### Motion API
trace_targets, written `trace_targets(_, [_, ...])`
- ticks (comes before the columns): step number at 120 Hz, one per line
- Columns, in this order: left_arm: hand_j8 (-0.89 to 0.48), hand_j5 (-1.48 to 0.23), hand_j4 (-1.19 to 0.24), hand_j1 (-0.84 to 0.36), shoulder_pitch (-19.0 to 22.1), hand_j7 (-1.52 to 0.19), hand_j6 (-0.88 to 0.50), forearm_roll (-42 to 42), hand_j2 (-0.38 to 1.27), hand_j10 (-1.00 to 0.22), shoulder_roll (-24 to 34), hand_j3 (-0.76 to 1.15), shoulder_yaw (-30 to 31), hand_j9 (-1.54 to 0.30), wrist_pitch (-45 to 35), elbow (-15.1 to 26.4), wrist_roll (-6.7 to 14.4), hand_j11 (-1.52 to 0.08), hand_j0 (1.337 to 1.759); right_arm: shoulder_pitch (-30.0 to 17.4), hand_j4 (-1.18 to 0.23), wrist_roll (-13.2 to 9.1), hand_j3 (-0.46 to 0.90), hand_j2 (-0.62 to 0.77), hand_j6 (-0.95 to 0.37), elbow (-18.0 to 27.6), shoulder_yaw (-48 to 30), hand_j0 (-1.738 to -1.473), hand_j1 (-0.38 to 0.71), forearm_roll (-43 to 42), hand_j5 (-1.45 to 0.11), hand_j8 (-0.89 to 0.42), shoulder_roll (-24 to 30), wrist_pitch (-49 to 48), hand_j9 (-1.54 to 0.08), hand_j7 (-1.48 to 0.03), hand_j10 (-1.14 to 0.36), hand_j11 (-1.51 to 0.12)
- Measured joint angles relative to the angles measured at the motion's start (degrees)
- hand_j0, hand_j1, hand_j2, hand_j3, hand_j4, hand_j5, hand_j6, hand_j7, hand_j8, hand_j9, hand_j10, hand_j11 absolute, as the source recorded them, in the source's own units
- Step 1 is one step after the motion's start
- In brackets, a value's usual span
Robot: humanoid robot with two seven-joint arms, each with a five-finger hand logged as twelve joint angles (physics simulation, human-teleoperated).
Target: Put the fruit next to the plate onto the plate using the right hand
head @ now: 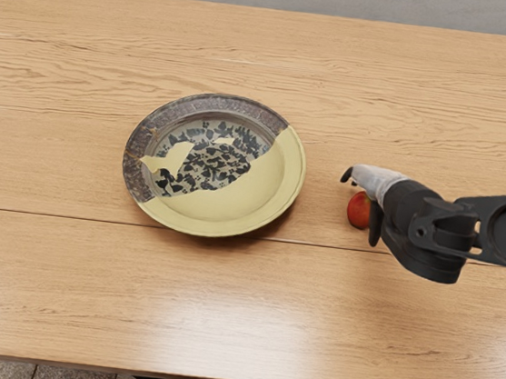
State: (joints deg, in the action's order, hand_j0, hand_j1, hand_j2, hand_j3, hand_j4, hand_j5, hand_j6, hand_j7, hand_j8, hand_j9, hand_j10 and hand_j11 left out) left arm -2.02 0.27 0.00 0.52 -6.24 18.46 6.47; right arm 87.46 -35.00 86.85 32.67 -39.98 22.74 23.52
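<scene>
A small red fruit (pixel 357 210), perhaps an apple, lies on the wooden bench (pixel 220 314) just right of the plate (pixel 288 183), with a narrow strip of bare wood between them. The plate is yellow-rimmed, with a dark speckled pattern in its well, and carries nothing. The right robot hand (pixel 394 215) reaches in from the right edge and sits against the fruit's right side, hiding part of it. Whether the hand is clamped on the fruit or merely beside it cannot be told.
</scene>
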Motion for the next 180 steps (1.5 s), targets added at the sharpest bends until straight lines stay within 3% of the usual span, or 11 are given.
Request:
trace_targets(62, [0.0,0.0,0.0,0.35,0.0,0.0,0.0,0.0,0.0,0.0,0.0,0.0,0.0,0.0,0.0,0.0,0.0,0.0,1.658,-0.2,-0.3,0.0,0.0,-0.06,-0.3,-0.8,-1.2,-1.658,0.01,-0.1,-0.39,-0.3,-0.4,-0.8,-0.39,-0.39,-0.3,-0.39])
trace_targets(110, [0.0,0.0,0.0,0.35,0.0,0.0,0.0,0.0,0.0,0.0,0.0,0.0,0.0,0.0,0.0,0.0,0.0,0.0,1.658,-0.8,-0.44,0.0,0.0,-0.09,-0.45,-0.7,-2.1,-1.658,0.18,0.2,-0.58,-0.45,-0.8,-0.9,-0.58,-0.58,-0.44,-0.58])
trace_targets(155, [0.0,0.0,0.0,0.35,0.0,0.0,0.0,0.0,0.0,0.0,0.0,0.0,0.0,0.0,0.0,0.0,0.0,0.0,1.658,-1.1,-0.63,0.0,0.0,0.14,-0.64,-0.8,-3.7,-1.654,0.26,0.6,-0.85,-0.38,-0.9,-2.6,-0.84,-0.83,-0.39,-0.85])
trace_targets(180, [0.0,0.0,0.0,0.35,0.0,0.0,0.0,0.0,0.0,0.0,0.0,0.0,0.0,0.0,0.0,0.0,0.0,0.0,1.658,-0.8,-0.7,-0.1,0.0,0.18,-0.64,-1.0,-6.2,-1.652,0.25,1.0,-1.0,-0.34,-0.2,-5.8,-0.99,-0.95,-0.34,-0.96])
